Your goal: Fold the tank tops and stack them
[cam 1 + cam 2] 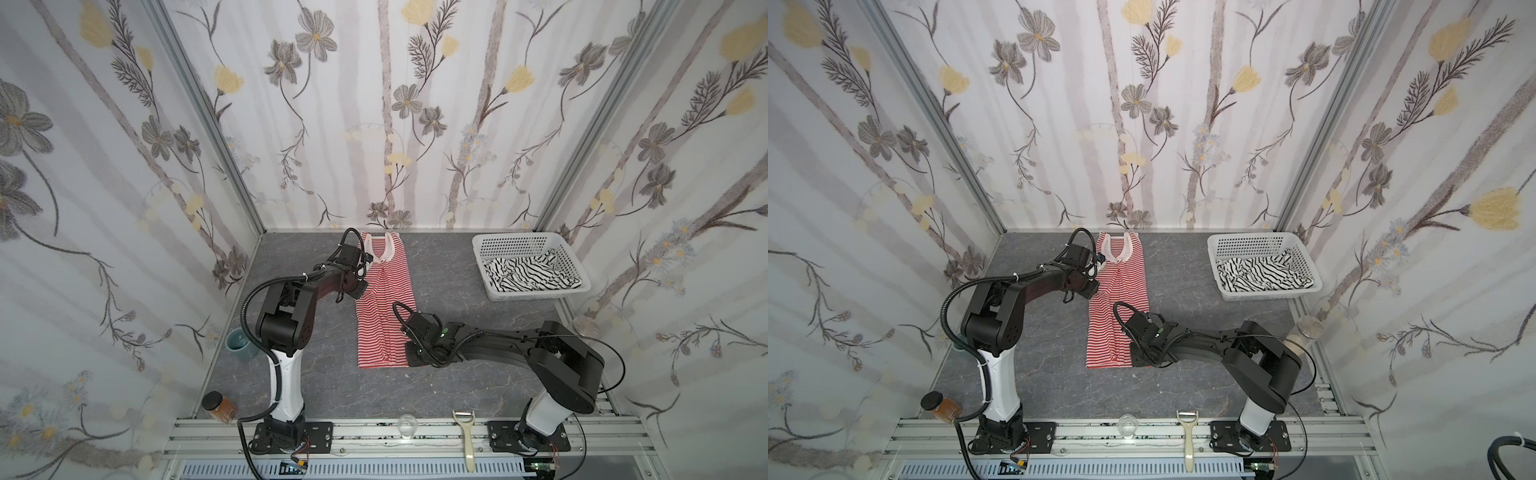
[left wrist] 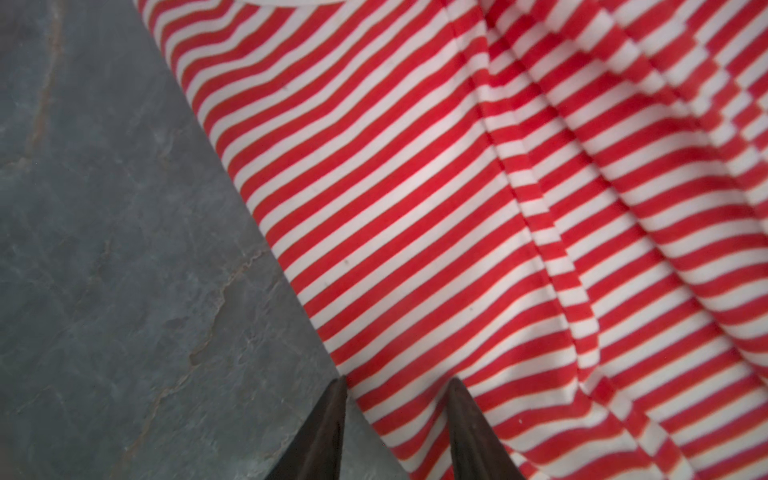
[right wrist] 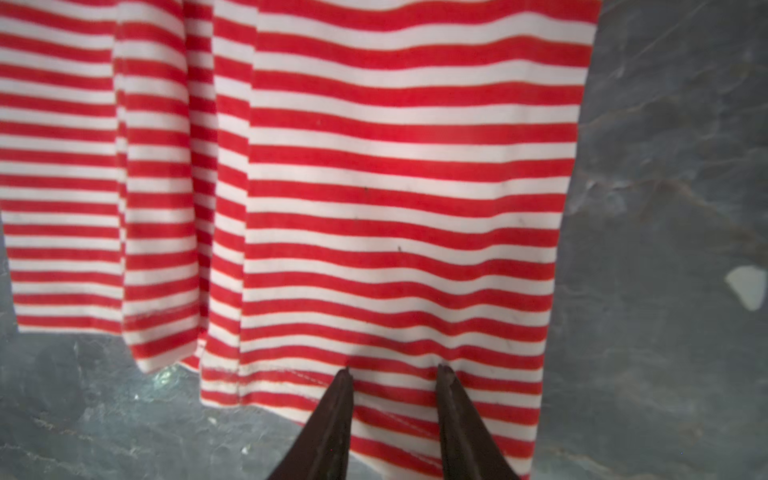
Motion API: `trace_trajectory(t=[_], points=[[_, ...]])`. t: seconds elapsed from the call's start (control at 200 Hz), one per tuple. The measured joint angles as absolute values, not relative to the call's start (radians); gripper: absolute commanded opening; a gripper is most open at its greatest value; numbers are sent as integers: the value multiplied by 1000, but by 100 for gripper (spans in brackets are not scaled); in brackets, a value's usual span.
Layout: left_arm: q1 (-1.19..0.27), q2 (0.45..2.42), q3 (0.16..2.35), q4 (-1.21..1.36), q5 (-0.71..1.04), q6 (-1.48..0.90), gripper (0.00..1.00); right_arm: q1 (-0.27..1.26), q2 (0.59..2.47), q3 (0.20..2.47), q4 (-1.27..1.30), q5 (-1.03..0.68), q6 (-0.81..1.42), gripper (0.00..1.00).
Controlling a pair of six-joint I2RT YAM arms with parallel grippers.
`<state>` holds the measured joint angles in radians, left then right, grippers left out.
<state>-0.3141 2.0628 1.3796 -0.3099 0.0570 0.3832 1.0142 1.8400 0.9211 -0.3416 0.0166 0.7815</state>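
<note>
Right hand (image 3: 395, 370) spread, reaching at hem of red-and-white striped tank top (image 1: 384, 307) lying narrowed on grey counter (image 1: 457, 382); left hand (image 2: 399, 379) spread at its side edge. Crosswise fold likely pending. Black-striped white top (image 1: 523, 274) waiting crumpled in white perforated basket (image 1: 515, 237).

Two black robot arms reach low over the table. The left arm (image 1: 316, 286) stretches forward, and the left gripper (image 2: 399, 384) at its end points downward with fingers parted. The right arm (image 1: 511, 345) bends inward. The right gripper (image 3: 395, 372) points downward too, fingers parted by a similar gap.
</note>
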Motion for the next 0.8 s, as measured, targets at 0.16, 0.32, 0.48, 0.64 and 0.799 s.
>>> trace_trajectory(t=[0.16,0.32,0.48,0.64,0.799], points=[[-321,2061,1365,-277,59,390,41,1058,1826,928,-387,-4,830,38],[-321,2006,1312,-300,63,390,42,1057,1735,928,-419,13,858,59],[-321,1882,1266,-327,83,380,47,1042,1689,907,-391,14,871,62],[-321,1769,1180,-330,109,366,47,1034,1697,840,-364,-1,891,61],[-321,1661,1044,-324,134,368,48,1026,1706,791,-310,-24,916,58]])
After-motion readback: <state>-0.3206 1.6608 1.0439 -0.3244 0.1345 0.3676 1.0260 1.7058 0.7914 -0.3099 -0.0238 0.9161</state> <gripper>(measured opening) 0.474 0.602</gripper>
